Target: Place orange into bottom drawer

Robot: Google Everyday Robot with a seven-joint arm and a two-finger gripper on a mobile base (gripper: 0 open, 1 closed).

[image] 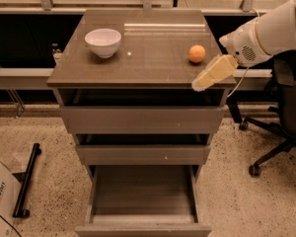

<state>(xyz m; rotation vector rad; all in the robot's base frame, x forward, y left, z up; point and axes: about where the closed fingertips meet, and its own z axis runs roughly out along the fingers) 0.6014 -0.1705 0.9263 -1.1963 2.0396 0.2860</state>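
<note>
The orange [197,54] sits on the right side of the cabinet top [148,63], near the right edge. My gripper [201,83], cream-coloured, hangs over the top's front right corner, just in front of and slightly right of the orange, not touching it. It holds nothing that I can see. The bottom drawer [143,194] is pulled out, and its grey tray is bare. The two shallower drawers above it are partly pulled out.
A white bowl [103,42] stands on the left of the cabinet top. A black office chair [281,107] is to the right of the cabinet, under my arm. A cardboard box [0,196] and a black bar [27,181] lie on the floor at the left.
</note>
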